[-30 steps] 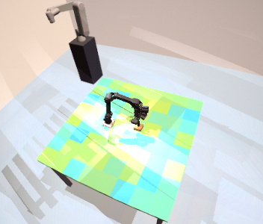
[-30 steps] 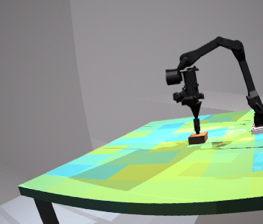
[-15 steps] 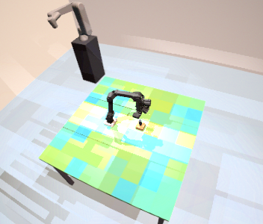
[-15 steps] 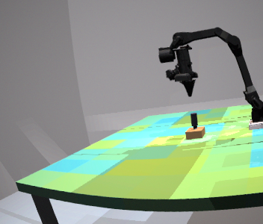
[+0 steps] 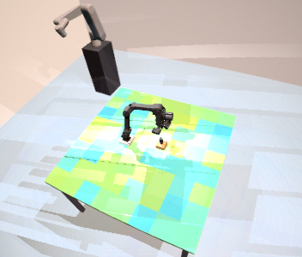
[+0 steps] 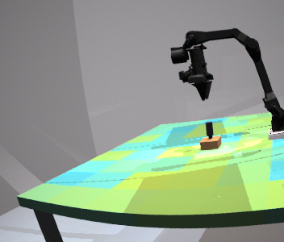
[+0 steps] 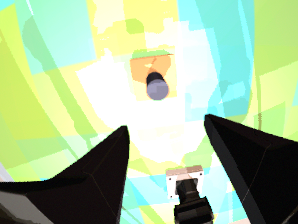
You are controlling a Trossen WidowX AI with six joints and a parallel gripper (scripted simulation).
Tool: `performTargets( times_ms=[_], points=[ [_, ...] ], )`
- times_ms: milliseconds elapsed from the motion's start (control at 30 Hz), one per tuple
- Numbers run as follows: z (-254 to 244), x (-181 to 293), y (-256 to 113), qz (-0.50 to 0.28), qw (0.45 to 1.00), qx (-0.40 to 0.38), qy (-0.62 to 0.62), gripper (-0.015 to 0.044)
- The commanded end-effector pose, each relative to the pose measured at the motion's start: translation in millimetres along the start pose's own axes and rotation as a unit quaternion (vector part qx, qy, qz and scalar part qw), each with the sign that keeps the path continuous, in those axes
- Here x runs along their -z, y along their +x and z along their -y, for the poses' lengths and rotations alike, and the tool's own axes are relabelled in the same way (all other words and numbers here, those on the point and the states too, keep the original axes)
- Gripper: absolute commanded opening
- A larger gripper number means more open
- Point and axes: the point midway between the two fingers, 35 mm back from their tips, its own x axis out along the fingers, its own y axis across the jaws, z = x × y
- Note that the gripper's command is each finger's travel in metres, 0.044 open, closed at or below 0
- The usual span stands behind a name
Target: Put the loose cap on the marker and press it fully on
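The orange holder block [image 5: 162, 146] [image 6: 210, 144] [image 7: 139, 73] stands on the table. A dark, upright marker [image 5: 161, 140] [image 6: 209, 130] [image 7: 157, 89] rises from it, with a round grey-violet top in the wrist view. It looks like one dark cylinder, as with the cap over the marker; no separate cap shows on the table. Whether the cap is fully down cannot be told. My gripper [image 5: 156, 131] [image 6: 204, 98] [image 7: 166, 125] is open and empty, pointing down well above the marker and apart from it. In the wrist view the marker lies beyond the fingertips.
The arm's own white base plate [image 5: 127, 140] [image 6: 279, 135] [image 7: 172, 186] stands on the patterned table [image 5: 155, 184] [image 6: 162, 198], to one side of the block. Another arm [image 5: 93, 25] sits on a black pedestal [image 5: 101, 68] beyond the table's far corner.
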Motion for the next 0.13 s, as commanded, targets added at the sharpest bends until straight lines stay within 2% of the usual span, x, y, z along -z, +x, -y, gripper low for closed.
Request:
performTargets(
  times_ms=[0,100],
  points=[
    [0.0,0.4,-0.2,-0.001,1.000,0.000,0.002,0.0368],
    [0.0,0.4,-0.2,-0.001,1.000,0.000,0.002,0.0440]
  ],
)
